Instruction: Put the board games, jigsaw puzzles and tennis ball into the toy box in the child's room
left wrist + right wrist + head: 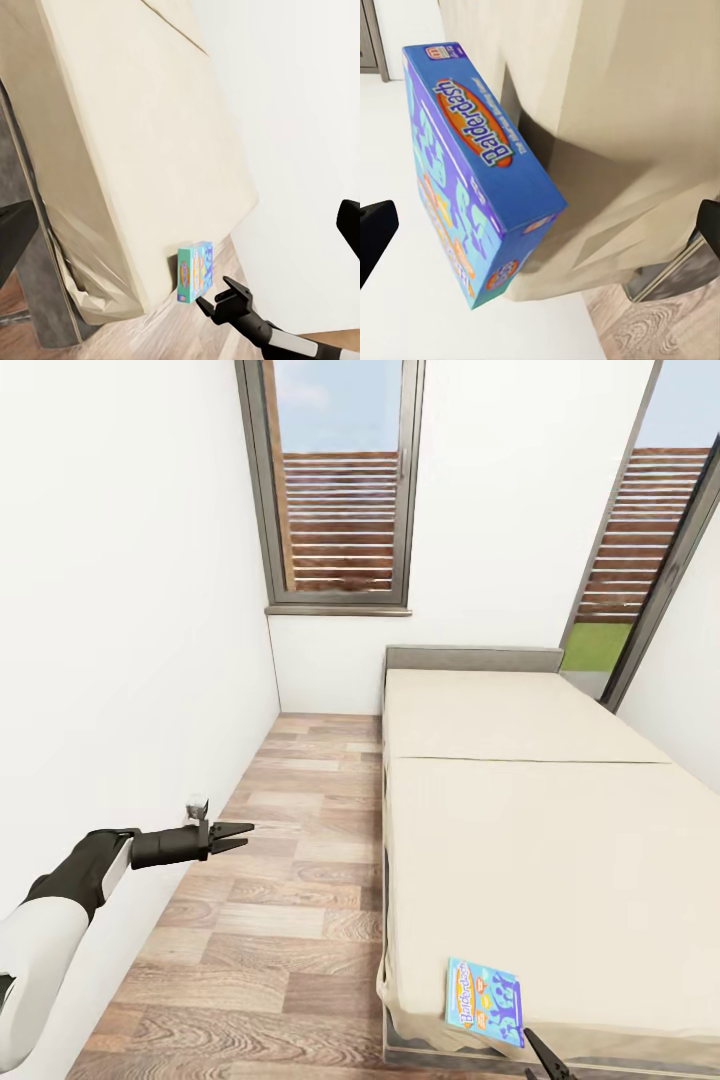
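Note:
A small teal-blue board game point(484, 1001) lies flat on the near corner of the bed point(560, 840), partly overhanging the mattress edge. My right gripper point(546, 1056) sits just below that corner, open. In the right wrist view the board game point(472, 172) is close ahead, with one finger point(375, 232) at each side of the frame and clear of the box. My left gripper point(243, 835) hovers open over the floor, well left of the bed. The left wrist view shows the board game point(195, 271) with the right gripper point(219, 294) beside it.
Wood-plank floor point(290, 900) runs between the white left wall point(120, 660) and the bed's dark frame. A window point(340, 490) is on the far wall, and a glass door point(640, 560) is at the far right. The cream mattress carries nothing else.

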Robot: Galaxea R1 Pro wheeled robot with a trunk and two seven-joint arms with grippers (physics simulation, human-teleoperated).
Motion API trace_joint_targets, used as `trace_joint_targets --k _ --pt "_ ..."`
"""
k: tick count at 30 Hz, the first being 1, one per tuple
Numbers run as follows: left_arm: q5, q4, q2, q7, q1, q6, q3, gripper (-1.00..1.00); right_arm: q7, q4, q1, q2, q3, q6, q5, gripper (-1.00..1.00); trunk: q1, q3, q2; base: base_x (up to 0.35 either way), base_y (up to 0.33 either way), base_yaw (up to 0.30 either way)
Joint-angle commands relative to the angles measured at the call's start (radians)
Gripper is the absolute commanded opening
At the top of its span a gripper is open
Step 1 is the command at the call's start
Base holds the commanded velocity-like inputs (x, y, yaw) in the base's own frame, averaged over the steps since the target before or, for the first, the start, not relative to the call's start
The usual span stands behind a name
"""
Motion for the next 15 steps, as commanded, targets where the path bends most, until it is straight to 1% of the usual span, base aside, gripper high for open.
trace_joint_targets --k 1,8,13,15 --pt "0.001 0.000 0.000 -0.003 0.000 0.011 0.001 1.00 0.002 0.001 0.000 0.000 0.002 0.003 -0.008 1.00 0.000 -0.001 0.000 0.000 0.000 0.000" --pt "0.000 0.000 0.001 -0.004 0.000 0.012 0.001 1.00 0.001 0.000 0.000 0.009 0.003 -0.055 -0.013 1.00 0.000 -0.001 0.000 0.000 0.000 0.000" --pt "0.000 0.000 0.001 -0.004 0.000 0.012 0.002 1.00 0.001 0.000 0.000 0.011 0.003 -0.062 -0.018 1.00 0.000 -0.001 0.000 0.000 0.000 0.000" --pt "0.000 0.000 0.001 -0.004 0.000 0.012 0.002 1.00 0.001 0.000 0.000 0.013 0.003 -0.063 -0.019 1.00 0.008 -0.007 -0.014 0.000 0.000 0.000"
